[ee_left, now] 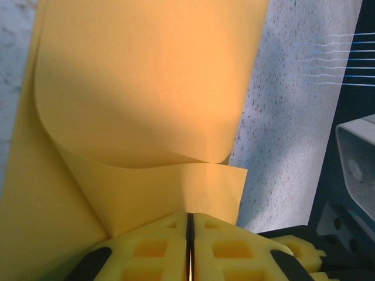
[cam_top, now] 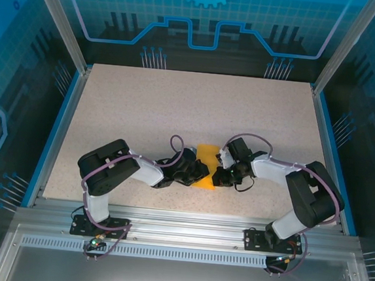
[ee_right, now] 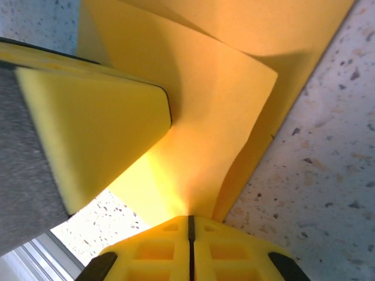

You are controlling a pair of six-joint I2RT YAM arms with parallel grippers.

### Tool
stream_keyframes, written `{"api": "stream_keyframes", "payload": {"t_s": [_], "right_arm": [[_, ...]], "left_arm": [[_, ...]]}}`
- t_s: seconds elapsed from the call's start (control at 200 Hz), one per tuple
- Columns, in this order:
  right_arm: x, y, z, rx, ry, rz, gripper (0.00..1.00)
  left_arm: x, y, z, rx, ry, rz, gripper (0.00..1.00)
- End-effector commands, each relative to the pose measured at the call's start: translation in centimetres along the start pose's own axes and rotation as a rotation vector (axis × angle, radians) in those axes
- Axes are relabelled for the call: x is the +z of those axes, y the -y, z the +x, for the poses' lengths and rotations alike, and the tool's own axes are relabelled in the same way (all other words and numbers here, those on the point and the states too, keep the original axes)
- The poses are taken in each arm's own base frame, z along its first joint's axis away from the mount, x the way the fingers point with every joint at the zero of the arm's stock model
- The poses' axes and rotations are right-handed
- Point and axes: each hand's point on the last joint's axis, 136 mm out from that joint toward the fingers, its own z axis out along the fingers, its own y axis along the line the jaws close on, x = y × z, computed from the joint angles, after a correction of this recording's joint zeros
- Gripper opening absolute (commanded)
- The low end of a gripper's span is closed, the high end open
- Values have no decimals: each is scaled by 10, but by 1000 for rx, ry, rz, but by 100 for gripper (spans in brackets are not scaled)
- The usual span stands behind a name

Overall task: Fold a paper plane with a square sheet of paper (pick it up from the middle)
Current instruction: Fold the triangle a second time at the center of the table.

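the square sheet of paper (cam_top: 207, 160) sits on the speckled table (cam_top: 177, 107), a little right of the middle and toward the near edge, between the two claws. the left gripper (cam_top: 200, 172) reaches in from the left and the right gripper (cam_top: 219, 174) from the right. they face each other across the sheet's near part, close together

in the left wrist view the left gripper (ee_left: 188, 218) has its yellow pads pressed together, with only a thin dark seam between them. the paper's edge runs down into that seam, so it is pinching the sheet. a flap with a square corner rises from the pads. behind it a broader part of the sheet bows over in a smooth curve, not pressed flat. bare table shows to the right of the paper

in the right wrist view the right gripper (ee_right: 190, 221) is likewise clamped narrow, and the paper comes up out of the seam between its pads. the lifted part stands as a slanted flap with one free corner, while another layer lies flat on the table to its right. one yellow finger (ee_right: 94, 129) of the left gripper comes in from the left, its tip against the raised paper
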Motion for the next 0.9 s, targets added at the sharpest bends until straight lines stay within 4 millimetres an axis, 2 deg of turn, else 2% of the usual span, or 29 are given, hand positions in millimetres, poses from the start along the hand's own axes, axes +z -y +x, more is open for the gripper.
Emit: {"api": "stream_keyframes", "payload": {"t_s": [0.0,0.24,0.425,0.485,0.615,0.725,0.895], "right_arm": [[3,8,12,52,-50,13,8],[-7,15,15,75,-35,66,8],[-25,-23,4,2,42,-73,9],[-25,-34,2,-12,46,-120,9],[-18,-44,0,-20,36,-158,10],[-7,-32,0,2,4,-107,10],[4,3,8,105,-38,-51,10]], "left_arm": [[0,-6,3,6,0,-23,12],[-1,-6,2,7,2,-22,12],[-2,-5,2,7,3,-22,12],[-2,-4,2,8,3,-19,12],[-1,-2,1,10,2,-16,12],[-1,-1,2,11,0,-13,12],[-2,0,1,11,1,-11,12]]}}
